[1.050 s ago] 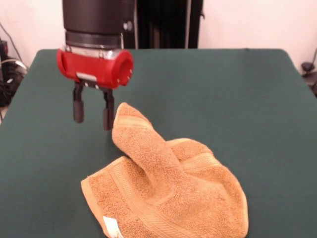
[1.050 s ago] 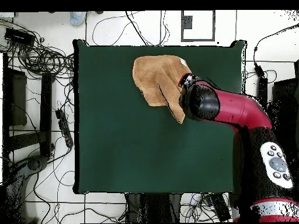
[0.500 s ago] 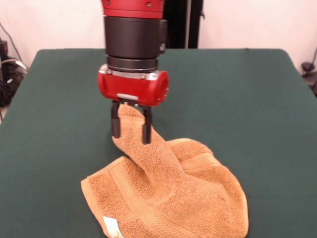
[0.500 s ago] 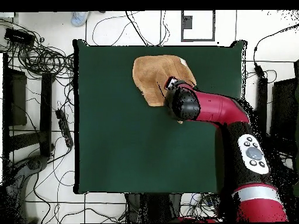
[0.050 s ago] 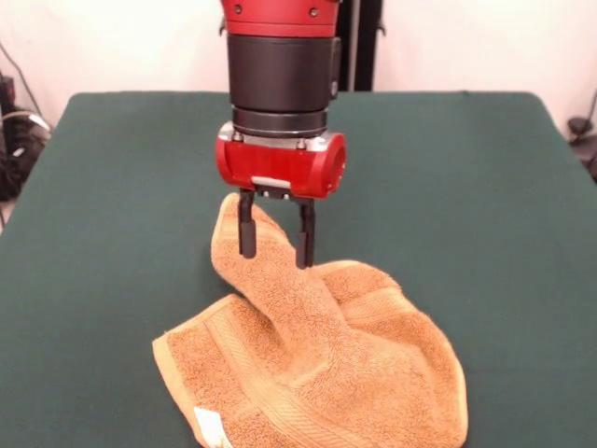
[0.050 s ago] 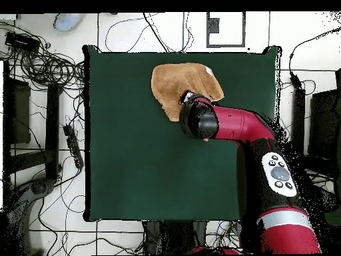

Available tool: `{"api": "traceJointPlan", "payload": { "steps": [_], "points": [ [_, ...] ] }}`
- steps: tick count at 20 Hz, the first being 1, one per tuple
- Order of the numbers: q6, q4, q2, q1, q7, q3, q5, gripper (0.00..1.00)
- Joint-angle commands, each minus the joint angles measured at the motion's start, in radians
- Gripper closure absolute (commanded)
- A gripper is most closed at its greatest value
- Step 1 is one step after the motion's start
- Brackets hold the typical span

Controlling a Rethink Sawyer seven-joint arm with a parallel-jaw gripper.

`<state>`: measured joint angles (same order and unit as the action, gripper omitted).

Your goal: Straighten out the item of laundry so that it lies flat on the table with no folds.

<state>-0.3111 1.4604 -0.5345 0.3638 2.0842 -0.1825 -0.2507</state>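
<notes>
The item of laundry point(image 5: 317, 364) is an orange-tan towel, bunched on the green table point(image 5: 466, 187) near its front edge. One corner is folded over and rises in a ridge toward the back left. A white tag point(image 5: 210, 425) shows at its front edge. My gripper point(image 5: 276, 241) hangs open just over that raised ridge, its two dark fingers point(image 5: 247, 233) straddling it with cloth showing between them. In the overhead view the towel point(image 6: 174, 81) lies near the table's top edge, and the arm's wrist point(image 6: 198, 120) covers its lower right part and hides the gripper.
The table point(image 6: 133, 167) is far bigger than the towel. Cables and dark equipment point(image 6: 40, 67) lie on the floor around it. The arm point(image 6: 266, 153) crosses the table's lower right in the overhead view.
In the front view the gripper has moved right, from beside the towel's raised corner to straddling the ridge, staying open. The towel has kept its shape.
</notes>
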Motion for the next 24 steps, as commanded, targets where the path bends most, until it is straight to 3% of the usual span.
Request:
{"api": "traceJointPlan", "payload": {
  "steps": [1,14,24],
  "points": [
    [0.03,0.11,0.027,-0.037,0.13,-0.071,0.043,0.0],
    [0.083,-0.003,0.137,-0.127,0.189,-0.016,0.096,0.0],
    [0.02,-0.091,0.163,-0.307,0.281,0.143,0.231,0.0]
  ]
}}
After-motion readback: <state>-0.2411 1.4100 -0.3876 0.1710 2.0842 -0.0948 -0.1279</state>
